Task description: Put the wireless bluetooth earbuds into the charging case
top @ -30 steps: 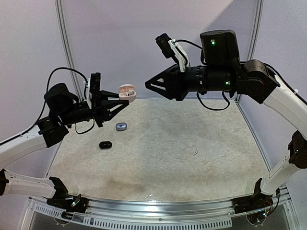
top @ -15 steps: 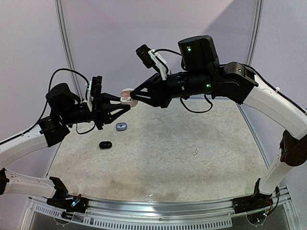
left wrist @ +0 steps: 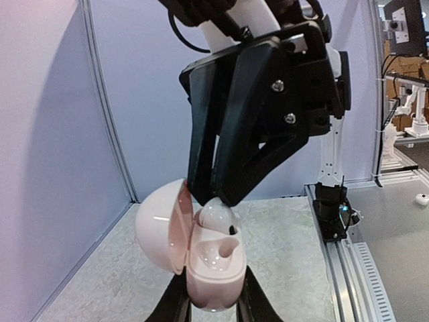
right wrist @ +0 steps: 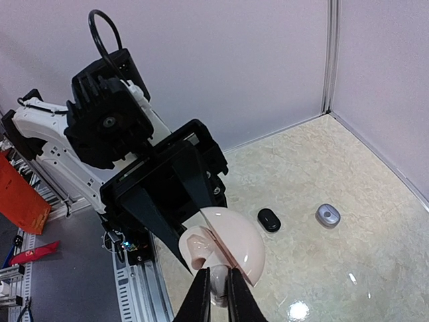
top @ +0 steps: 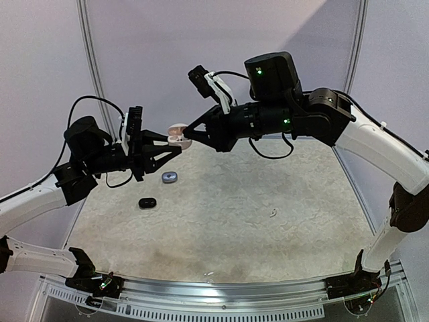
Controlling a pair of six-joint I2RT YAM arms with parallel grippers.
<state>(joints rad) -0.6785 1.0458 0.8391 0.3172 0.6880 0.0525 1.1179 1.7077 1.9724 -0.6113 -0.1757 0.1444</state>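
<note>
My left gripper [top: 175, 143] is shut on the base of a pale pink charging case [top: 178, 134] and holds it in the air with its lid open. In the left wrist view the case [left wrist: 213, 268] shows one empty moulded slot, between my left gripper's [left wrist: 213, 305] fingers. My right gripper [top: 190, 132] is shut on a whitish earbud [left wrist: 218, 216] that rests in the case's upper slot. In the right wrist view the earbud [right wrist: 220, 287] sits between my right gripper's [right wrist: 218, 278] fingers at the case's [right wrist: 234, 245] rim.
A small black case [top: 147, 202] and a greyish-blue case [top: 169, 177] lie on the table at the back left; both also show in the right wrist view [right wrist: 269, 219] [right wrist: 328, 215]. A tiny white object [top: 273, 213] lies right of centre. Walls close the back and sides.
My right arm has swung left and brought its closed fingertips to the open case. The left gripper has lowered the case slightly. Little has changed in the last half second.
</note>
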